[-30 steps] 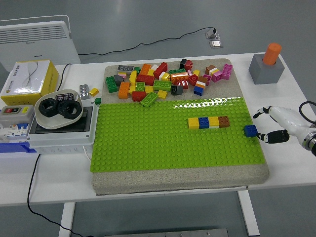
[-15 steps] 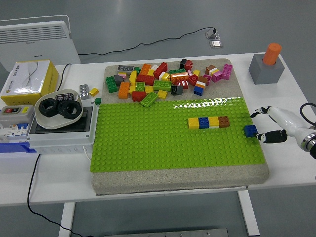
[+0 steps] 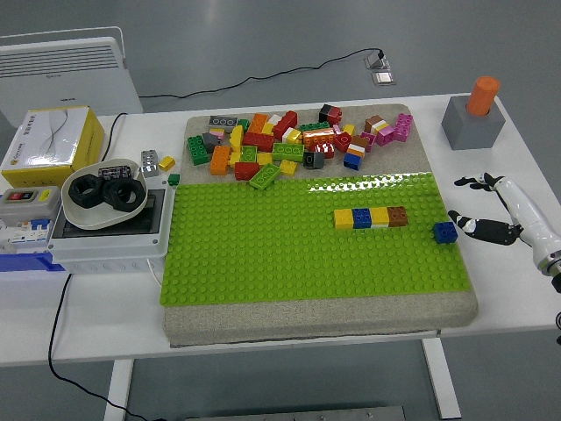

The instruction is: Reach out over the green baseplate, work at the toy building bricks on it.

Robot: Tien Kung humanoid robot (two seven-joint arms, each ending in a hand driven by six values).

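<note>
The right hand (image 3: 495,210) is seen over the white bench (image 3: 508,289) just beyond the right edge of the green baseplate (image 3: 263,254), its fingers (image 3: 478,226) spread and nothing held, the lower fingertips lying just beside the blue brick (image 3: 444,231) without a grip on it. That brick is set at the baseplate's right edge, apart from the yellow-blue-yellow-brown row of bricks (image 3: 370,217), while the loose brick pile (image 3: 294,140) is left on the mat behind. Compared with half a second ago, the hand has been opened wider and drawn slightly back to the right, and the blue brick has been left in place.
</note>
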